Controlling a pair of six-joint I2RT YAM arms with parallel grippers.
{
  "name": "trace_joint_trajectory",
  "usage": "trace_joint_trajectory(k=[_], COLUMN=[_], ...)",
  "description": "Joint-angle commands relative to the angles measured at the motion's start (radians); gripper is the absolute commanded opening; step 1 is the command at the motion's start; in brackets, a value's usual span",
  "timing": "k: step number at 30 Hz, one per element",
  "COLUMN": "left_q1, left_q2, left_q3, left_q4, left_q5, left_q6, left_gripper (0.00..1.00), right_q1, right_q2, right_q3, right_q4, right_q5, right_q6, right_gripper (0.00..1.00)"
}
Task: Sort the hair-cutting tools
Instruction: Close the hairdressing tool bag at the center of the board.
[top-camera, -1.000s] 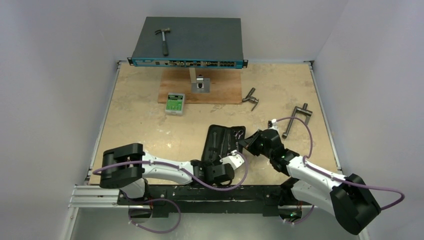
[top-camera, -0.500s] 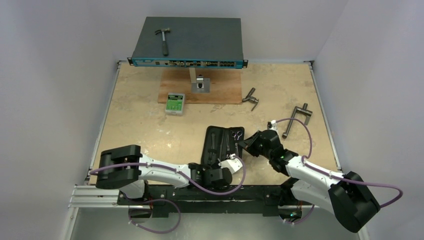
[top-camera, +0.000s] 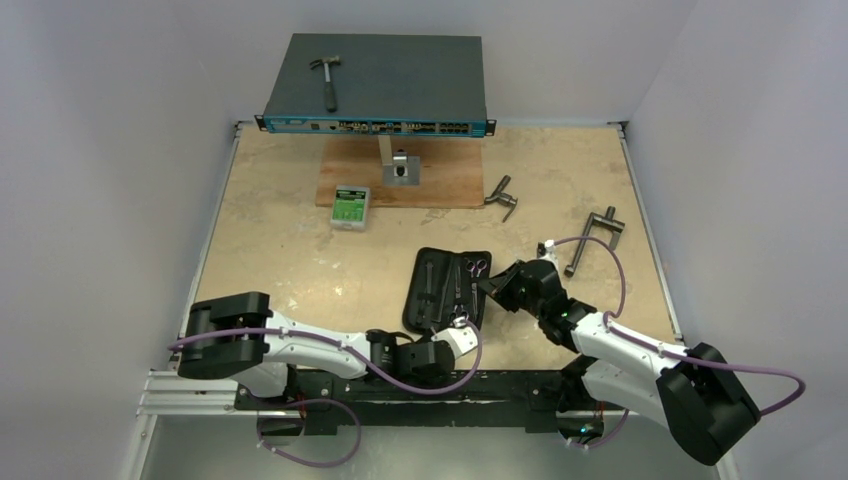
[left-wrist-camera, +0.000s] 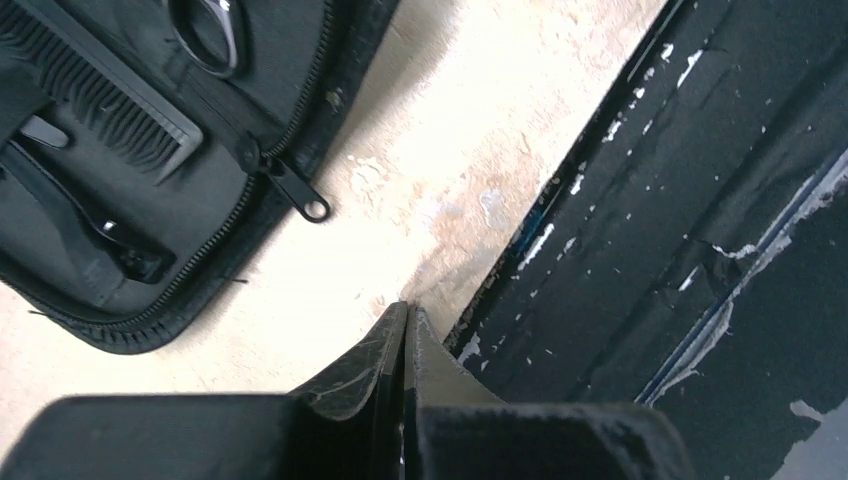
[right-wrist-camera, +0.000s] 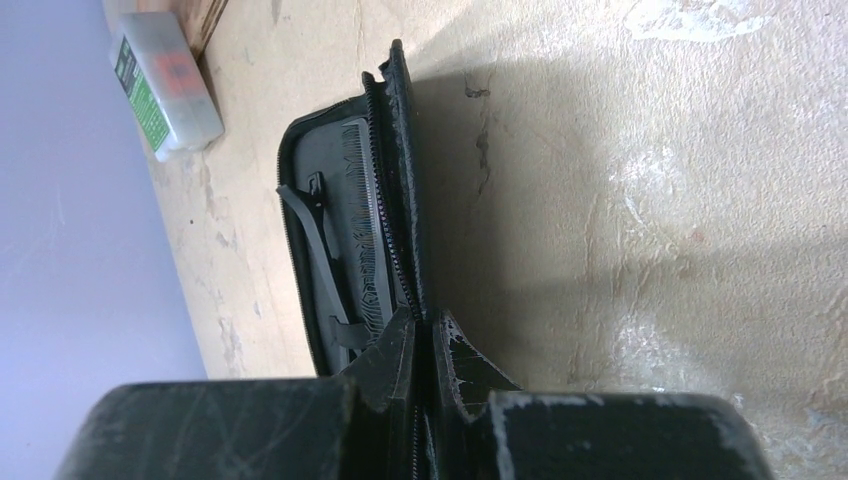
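Note:
A black zip case (top-camera: 446, 290) lies open on the table. It holds a black comb (left-wrist-camera: 100, 95), a slim black hair clip (left-wrist-camera: 90, 225) and silver scissors (top-camera: 474, 266); a scissor ring handle (left-wrist-camera: 210, 30) shows in the left wrist view. My right gripper (right-wrist-camera: 425, 322) is shut on the case's raised right edge (right-wrist-camera: 395, 180), with the comb (right-wrist-camera: 365, 210) and a clip (right-wrist-camera: 315, 250) just left of it. It sits at the case's right side in the top view (top-camera: 492, 288). My left gripper (left-wrist-camera: 405, 310) is shut and empty over the table's near edge, just off the case's near corner (top-camera: 462, 335).
A network switch (top-camera: 375, 85) with a hammer (top-camera: 327, 80) on it stands at the back, over a wooden board (top-camera: 440, 185). A green-labelled box (top-camera: 351, 207) lies at the board's near edge, toward its left end. Two grey T-handle tools (top-camera: 503, 197) (top-camera: 594, 238) lie at the right. The black rail (left-wrist-camera: 700, 200) runs along the near edge.
My left gripper has drawn back from the case's near end toward the table's near edge. My right gripper has stayed shut on the case's edge.

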Motion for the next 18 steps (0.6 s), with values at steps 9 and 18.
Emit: trace_joint_trajectory(k=[9,18], left_q1=[0.0,0.186], left_q2=[-0.144,-0.311], left_q3=[-0.038,-0.053], left_q4=[-0.031,-0.055], left_q5=[-0.124,-0.252], left_q6=[-0.097,-0.232], left_gripper=[0.0,0.08], right_q1=[-0.003,-0.003], right_q2=[0.006,0.085], right_q3=[0.038,0.141], right_q4=[0.049,0.009], right_q5=[-0.024,-0.159], right_q6=[-0.081,-0.243], right_gripper=[0.0,0.21])
